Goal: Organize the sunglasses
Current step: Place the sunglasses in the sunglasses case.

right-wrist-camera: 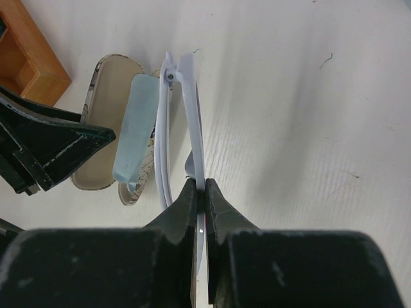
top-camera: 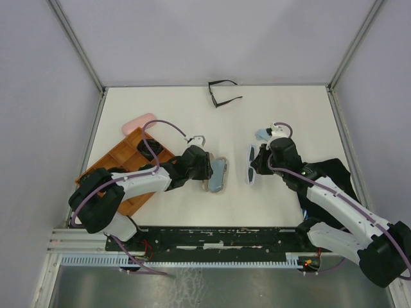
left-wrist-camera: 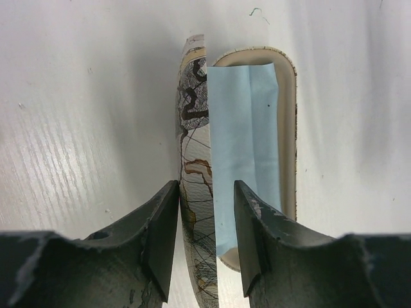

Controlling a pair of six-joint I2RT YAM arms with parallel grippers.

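Right pincer [right-wrist-camera: 201, 189] pinched narrow on pale-framed sunglasses [right-wrist-camera: 194, 115], folded, on edge, low over desk [right-wrist-camera: 308, 128] beside open case [left-wrist-camera: 288, 115]. Left pincer [left-wrist-camera: 205, 192] partly open, straddling upright lid [left-wrist-camera: 192, 128] w/ slack on one side. Risks: lid prob drops over cloth [left-wrist-camera: 244, 141] before sunglasses go in; thin-edge grip lets frame twist or slip. Black pair [top-camera: 221, 93] far back.

Glossy plastic sunglasses [right-wrist-camera: 192, 109], soft cloth [left-wrist-camera: 244, 141], matt case [left-wrist-camera: 196, 160], wooden tray [right-wrist-camera: 32, 64].
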